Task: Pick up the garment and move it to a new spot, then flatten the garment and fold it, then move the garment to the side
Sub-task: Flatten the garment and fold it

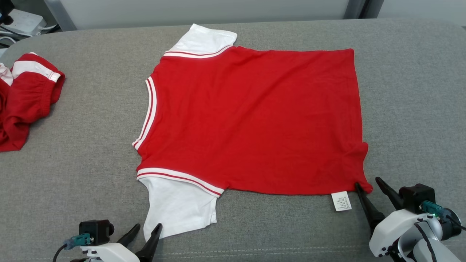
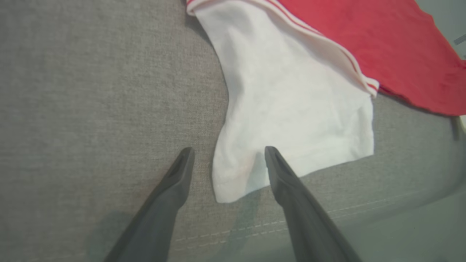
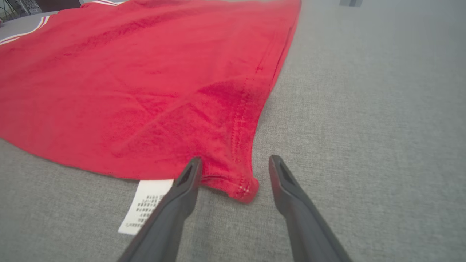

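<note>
1. Nearest us, at about 7 o'clock in the head view, our left gripper (image 1: pixel 148 226) stood with its fingers spread. It straddled the loose corner of the near white sleeve (image 1: pixel 178 203): one finger over the cloth, the other over bare cushion, nothing pinched.
2. At 5 o'clock our right gripper (image 1: pixel 367 181) was spread as well, with the hem corner (image 1: pixel 364 187) between its fingers. The care label (image 1: pixel 341 201) lay just beside that corner, toward 9 o'clock. It had no hold on the cloth yet.
3. Beyond them the garment (image 1: pixel 255 120), a red shirt, lay spread nearly flat in the middle of the grey padded surface (image 1: pixel 411 109). Its collar pointed to 9 o'clock, its hem to 3 o'clock, and the far sleeve (image 1: pixel 204 40) sat toward 12 o'clock.
4. Out at 9 o'clock, well apart, a second piece of clothing (image 1: pixel 25 94) lay crumpled.
5. We judged the flattening still under way and the fold not yet begun. The next move called for both claws to close on the near edge together. They would then pull it evenly toward 6 o'clock, without dragging the body out of line.
</note>
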{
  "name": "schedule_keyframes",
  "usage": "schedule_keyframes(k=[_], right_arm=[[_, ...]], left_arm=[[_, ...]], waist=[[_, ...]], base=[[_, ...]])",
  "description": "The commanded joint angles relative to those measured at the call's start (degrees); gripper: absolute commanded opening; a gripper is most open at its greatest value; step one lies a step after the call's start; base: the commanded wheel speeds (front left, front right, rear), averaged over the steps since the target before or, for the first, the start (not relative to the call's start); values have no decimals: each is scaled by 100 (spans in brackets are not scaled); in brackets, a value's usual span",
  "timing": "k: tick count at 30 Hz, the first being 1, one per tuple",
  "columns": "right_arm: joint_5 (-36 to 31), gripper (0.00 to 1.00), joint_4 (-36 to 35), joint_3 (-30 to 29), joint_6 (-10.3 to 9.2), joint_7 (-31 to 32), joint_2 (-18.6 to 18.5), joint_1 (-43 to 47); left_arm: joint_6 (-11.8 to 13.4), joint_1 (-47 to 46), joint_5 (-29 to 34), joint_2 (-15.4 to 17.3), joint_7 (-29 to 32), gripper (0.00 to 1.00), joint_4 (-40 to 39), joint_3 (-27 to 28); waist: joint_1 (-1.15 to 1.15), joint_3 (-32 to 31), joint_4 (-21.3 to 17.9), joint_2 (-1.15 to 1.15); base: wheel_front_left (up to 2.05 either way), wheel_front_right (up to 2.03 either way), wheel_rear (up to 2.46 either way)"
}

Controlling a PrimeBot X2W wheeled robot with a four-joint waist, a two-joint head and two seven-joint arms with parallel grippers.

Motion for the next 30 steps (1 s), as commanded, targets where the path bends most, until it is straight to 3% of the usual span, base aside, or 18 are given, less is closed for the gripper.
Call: schedule_keyframes(k=[1, 2, 3, 12, 19, 25, 30], right_arm=[[53, 49, -11, 112, 0, -76, -97, -118], [72, 26, 31, 140, 0, -86, -100, -146], [94, 0, 74, 170, 0, -94, -104, -166], [385, 0, 266, 325, 0, -164, -178, 38], [585, 0, -198, 84, 0, -7, -430, 723], [574, 0, -1035, -223, 0, 638, -588, 1275], [649, 0, -1884, -400, 0, 1512, -710, 1350]], left_arm=[[-13, -206, -42, 65, 59, 23, -53, 121], [-13, -204, -61, 69, 70, 0, -43, 118], [-13, -201, -80, 72, 112, 0, -28, 96], [61, 108, -251, 68, 382, 0, -272, 2], [359, 867, -451, 275, 894, 0, -1306, 101], [681, 1402, -582, 530, 1469, 0, -2506, 197], [760, 1274, -728, 706, 1784, 0, -3171, 335]], waist=[[0, 1, -2, 0], [0, 0, -2, 0], [0, -5, 1, 0], [0, -168, 80, 0], [0, -259, 179, 0], [0, -210, 202, 0], [0, -112, 112, 0]], base=[[0, 0, 0], [0, 0, 0], [0, 0, 0], [0, 0, 0], [0, 0, 0], [0, 0, 0], [0, 0, 0]])
